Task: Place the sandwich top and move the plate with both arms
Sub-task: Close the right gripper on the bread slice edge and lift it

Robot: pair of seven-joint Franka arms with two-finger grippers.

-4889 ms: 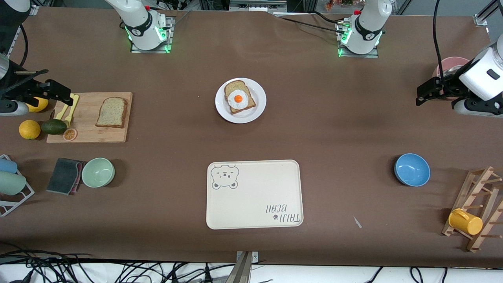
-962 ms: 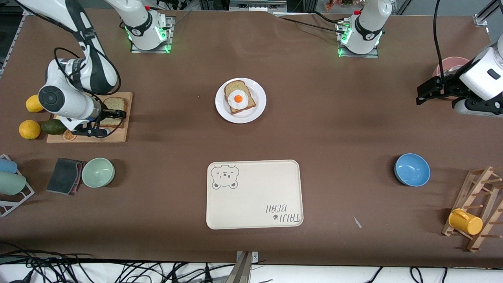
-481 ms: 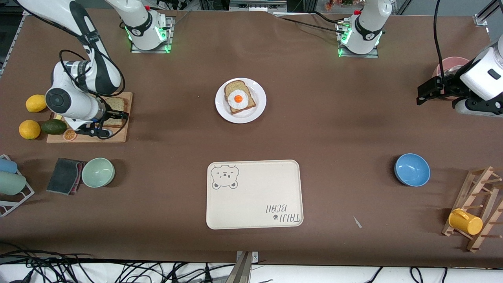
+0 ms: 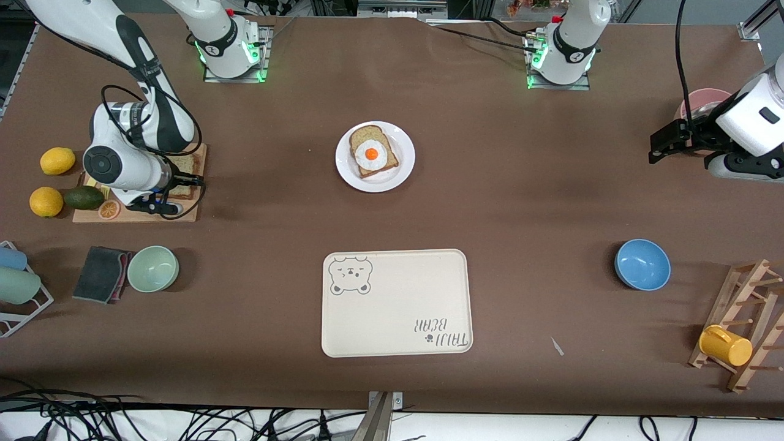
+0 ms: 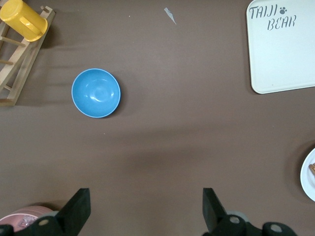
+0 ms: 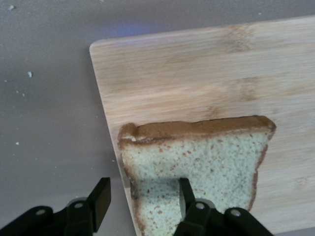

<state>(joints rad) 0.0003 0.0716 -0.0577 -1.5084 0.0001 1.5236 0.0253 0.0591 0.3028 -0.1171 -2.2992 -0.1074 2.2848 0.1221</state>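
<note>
The sandwich top (image 6: 206,157), a plain speckled slice, lies flat on the wooden cutting board (image 6: 197,73) at the right arm's end of the table. The arm hides most of the sandwich top (image 4: 185,163) in the front view. My right gripper (image 6: 143,186) is low over it and open. One finger (image 6: 184,191) stands over the crumb, the other beside the board's edge, with the crust edge between them. The white plate (image 4: 404,174) at mid-table holds an egg-topped slice (image 4: 372,153). My left gripper (image 5: 146,196) waits open over bare table at the left arm's end.
A cream bear tray (image 4: 398,303) lies nearer the camera than the plate. A blue bowl (image 4: 642,264) and a mug rack (image 4: 735,331) are toward the left arm's end. A green bowl (image 4: 152,268), folded cloth, lemons (image 4: 46,201) and avocado (image 4: 83,197) are near the board.
My right arm came in over the cutting board, edged along the slice toward the plate's side, and its fingers have drawn closer together around the crust edge. The left arm has not moved.
</note>
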